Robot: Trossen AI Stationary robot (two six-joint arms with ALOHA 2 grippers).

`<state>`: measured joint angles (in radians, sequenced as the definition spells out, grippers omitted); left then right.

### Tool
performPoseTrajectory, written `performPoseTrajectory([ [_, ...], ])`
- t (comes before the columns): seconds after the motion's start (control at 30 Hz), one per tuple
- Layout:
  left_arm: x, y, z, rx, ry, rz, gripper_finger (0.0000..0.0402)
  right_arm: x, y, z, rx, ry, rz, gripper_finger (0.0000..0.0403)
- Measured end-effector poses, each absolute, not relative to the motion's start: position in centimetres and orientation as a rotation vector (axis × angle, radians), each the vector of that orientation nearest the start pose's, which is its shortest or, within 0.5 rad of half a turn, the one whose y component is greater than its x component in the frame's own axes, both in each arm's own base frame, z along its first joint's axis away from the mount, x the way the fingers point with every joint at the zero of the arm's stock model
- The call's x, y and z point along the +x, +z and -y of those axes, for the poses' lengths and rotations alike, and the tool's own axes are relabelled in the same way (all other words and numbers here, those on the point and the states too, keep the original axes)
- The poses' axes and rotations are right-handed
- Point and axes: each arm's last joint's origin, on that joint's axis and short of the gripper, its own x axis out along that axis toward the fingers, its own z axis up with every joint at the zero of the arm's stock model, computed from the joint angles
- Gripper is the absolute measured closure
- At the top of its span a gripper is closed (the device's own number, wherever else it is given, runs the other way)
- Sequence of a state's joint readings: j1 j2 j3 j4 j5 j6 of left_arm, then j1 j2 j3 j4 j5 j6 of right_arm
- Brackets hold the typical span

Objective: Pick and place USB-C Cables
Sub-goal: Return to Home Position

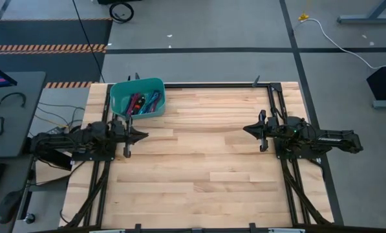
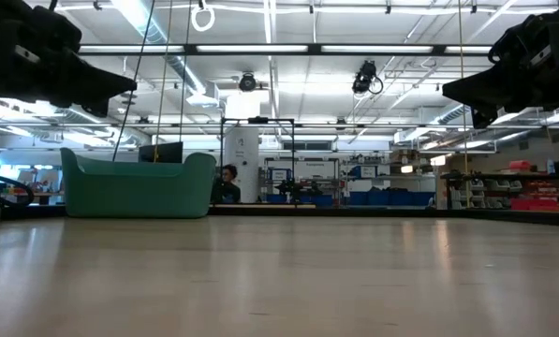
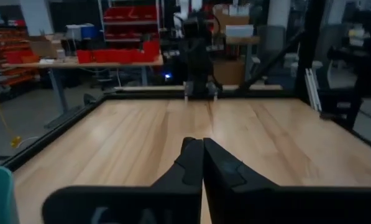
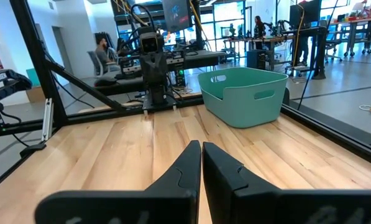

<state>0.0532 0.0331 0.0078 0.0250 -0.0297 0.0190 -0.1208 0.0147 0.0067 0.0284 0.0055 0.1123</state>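
Several coiled USB-C cables [image 1: 143, 102], in red, purple and teal among other colours, lie inside a teal plastic bin [image 1: 118, 94] at the table's far left; the bin also shows in the low view [image 2: 134, 187] and the right wrist view [image 4: 244, 93]. My left gripper [image 1: 145, 135] is shut and empty, above the table just near of the bin. My right gripper [image 1: 246, 129] is shut and empty at the table's right side, pointing left. Each shows shut in its own wrist view [image 3: 202, 155] [image 4: 201, 155].
The wooden tabletop [image 1: 205, 162] between the two grippers is bare. Black rails [image 1: 277, 110] run along the table's left, right and far sides. A grey desk [image 1: 11, 110] stands left of the table. A white cable [image 1: 335, 35] lies on the floor beyond.
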Motion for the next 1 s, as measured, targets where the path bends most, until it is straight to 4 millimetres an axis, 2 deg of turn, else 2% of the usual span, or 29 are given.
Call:
performPoseTrajectory([
  [0.37, 10.4, 15.8, -0.6, 0.011, 0.076, -0.098, 0.0394, 9.7, 16.7, 1.2, 0.111, -0.126, 0.028, 0.038],
  [0.67, 10.5, 17.1, -0.6, 0.012, 0.083, 0.039, 0.0356, 9.7, 16.7, 1.2, 0.111, -0.125, 0.028, 0.038],
  [1.0, 10.5, 17.1, -0.7, 0.012, 0.086, 0.045, 0.0358, 9.7, 16.7, 1.2, 0.111, -0.126, 0.028, 0.038],
])
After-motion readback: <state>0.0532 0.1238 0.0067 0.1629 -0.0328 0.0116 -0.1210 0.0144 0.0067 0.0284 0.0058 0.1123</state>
